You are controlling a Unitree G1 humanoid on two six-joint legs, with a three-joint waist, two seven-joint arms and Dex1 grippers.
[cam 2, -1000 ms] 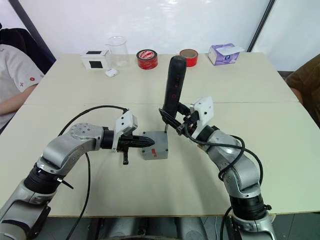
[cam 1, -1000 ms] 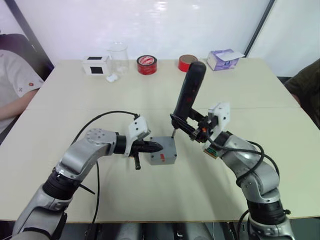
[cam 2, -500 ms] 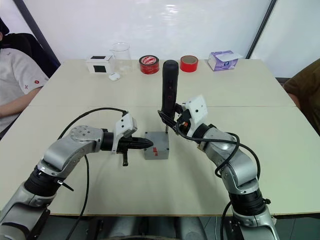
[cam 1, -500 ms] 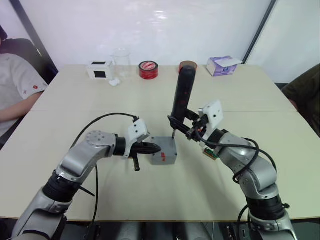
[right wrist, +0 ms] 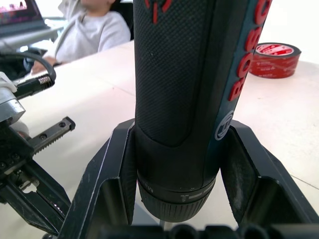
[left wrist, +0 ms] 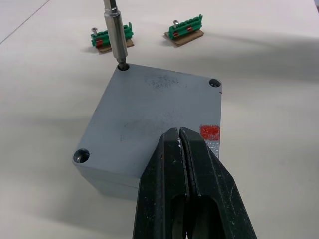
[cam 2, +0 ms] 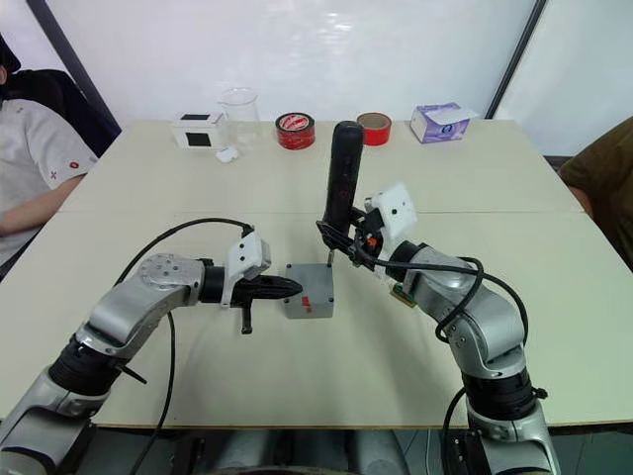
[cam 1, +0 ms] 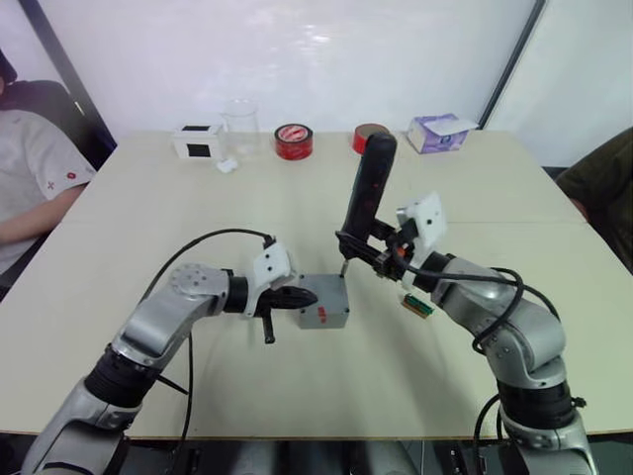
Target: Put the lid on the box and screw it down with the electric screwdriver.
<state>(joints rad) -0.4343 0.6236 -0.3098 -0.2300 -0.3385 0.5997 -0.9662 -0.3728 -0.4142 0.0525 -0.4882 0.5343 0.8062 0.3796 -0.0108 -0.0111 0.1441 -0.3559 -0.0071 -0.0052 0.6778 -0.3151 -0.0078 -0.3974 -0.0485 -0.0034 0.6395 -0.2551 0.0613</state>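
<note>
We've re-angled the electric screwdriver (cam 1: 367, 191), clamped in our right gripper (cam 1: 371, 246); bit seated in the lid (left wrist: 149, 112) corner, left gripper (left wrist: 181, 149) closed, bracing.

**Four views, one table**

The two head views look forward and down over the table (cam 1: 148, 198) from the robot's side; both take in the box (cam 2: 309, 290), both arms and the far edge with the tape roll (cam 1: 294, 141). The left wrist view sits close above the lid (left wrist: 149, 107), looking along its closed fingers (left wrist: 172, 199). The right wrist view looks at close range up the screwdriver (right wrist: 189, 74), with the same tape roll beyond.
</note>
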